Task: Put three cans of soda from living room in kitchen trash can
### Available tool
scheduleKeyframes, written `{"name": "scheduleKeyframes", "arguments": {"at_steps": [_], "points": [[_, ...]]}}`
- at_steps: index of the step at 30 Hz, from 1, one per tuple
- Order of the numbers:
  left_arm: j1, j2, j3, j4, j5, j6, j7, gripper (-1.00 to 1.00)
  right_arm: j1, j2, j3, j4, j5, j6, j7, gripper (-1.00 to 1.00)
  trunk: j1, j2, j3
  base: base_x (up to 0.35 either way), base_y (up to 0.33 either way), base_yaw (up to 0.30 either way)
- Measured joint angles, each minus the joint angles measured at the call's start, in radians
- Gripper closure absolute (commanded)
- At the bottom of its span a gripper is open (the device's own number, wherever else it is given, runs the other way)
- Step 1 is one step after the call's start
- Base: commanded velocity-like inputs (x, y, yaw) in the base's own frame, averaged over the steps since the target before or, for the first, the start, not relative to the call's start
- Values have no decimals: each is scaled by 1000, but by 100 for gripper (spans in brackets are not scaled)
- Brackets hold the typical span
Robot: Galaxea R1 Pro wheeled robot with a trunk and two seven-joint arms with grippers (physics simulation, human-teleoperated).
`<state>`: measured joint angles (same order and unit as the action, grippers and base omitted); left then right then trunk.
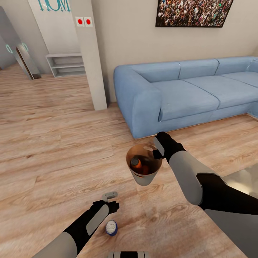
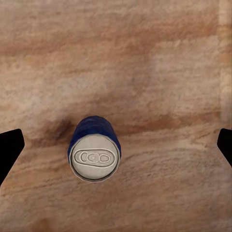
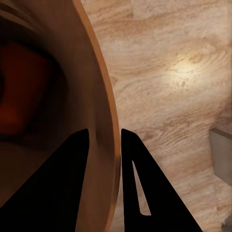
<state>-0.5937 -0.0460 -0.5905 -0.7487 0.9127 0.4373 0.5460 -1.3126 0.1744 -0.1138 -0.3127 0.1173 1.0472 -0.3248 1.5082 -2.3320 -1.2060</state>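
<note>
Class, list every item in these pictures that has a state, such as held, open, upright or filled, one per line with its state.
Trash can: held off the floor by its rim, orange can inside.
Orange can: inside the trash can.
Blue can: upright on the wood floor, ungrasped.
Left tool: open, above the blue can.
Right tool: shut on the trash can's rim.

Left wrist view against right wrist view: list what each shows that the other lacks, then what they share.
Left wrist view alone: an upright blue soda can with a silvery top standing on the floor, left of the middle of the left gripper, whose dark fingertips sit wide apart at the frame's edges.

Right wrist view alone: the round tapered bin's brown wood-toned wall pinched between the right gripper fingers, something orange-red inside, and a grey object at the edge.

Both: light wood-plank floor.
</note>
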Motion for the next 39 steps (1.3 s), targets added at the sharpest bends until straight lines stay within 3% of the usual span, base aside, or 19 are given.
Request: {"name": "scheduleKeyframes", "arguments": {"at_steps": [19,24,31,39], "points": [[0,0,0,3,6,3,-1,-100,2,0,1,0,0,0,1,100,0,0,0,0,0,0],[-1,-2,1,106,8,2,-5,-100,2,0,4,-1,1,0,1,100,0,0,0,0,0,0],[-3,-22,0,309,5,0,-154,-100,2,0,5,-2,1,0,1,100,0,0,0,0,0,0],[-4,-24,-1,342,3,-27,-181,-100,2,0,5,-2,1,0,1,100,0,0,0,0,0,0]]}}
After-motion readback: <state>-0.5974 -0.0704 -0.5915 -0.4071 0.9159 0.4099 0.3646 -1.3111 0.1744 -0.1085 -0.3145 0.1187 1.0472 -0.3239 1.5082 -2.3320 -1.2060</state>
